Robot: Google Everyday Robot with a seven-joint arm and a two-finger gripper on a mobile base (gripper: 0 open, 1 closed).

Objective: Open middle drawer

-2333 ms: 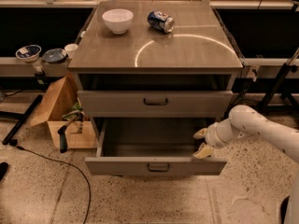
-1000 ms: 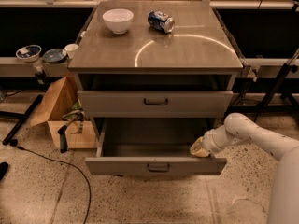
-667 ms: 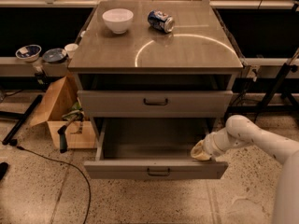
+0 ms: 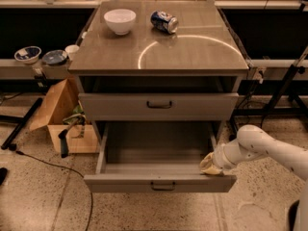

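Camera view: middle drawer (image 4: 120,183) standing far out below the table's front edge, tray bare, small dark handle (image 4: 162,186) at the centre of its front. At the drawer's front right corner, just behind the front panel and below the table's front right corner: the gripper (image 4: 211,166), on a white arm (image 4: 260,146) stretched in from the right. Fingers pressed together.

Judged close to done, with little travel apparently left. To finish well:
- Pull straight out, square to the table's front edge, to avoid racking the drawer on its rails from that one corner.
- Slow down near the stops, no yanking.
- Withdraw up and back, clear of the front panel and of the upper drawer front (image 4: 202,107).

Counted:
- Two drawer fronts in sight, one handle each: the taller shut one just under the table (image 4: 192,57) and the open one. No third visible.
- On the table: one white bowl (image 4: 120,20) near the back left corner, and one can (image 4: 164,21) on its side by the back edge, about mid-width.
- Beyond the left edge: one patterned bowl (image 4: 27,54), one dark dish (image 4: 54,57), one small white cup (image 4: 72,50).
- On the floor below: one cardboard box (image 4: 55,105).
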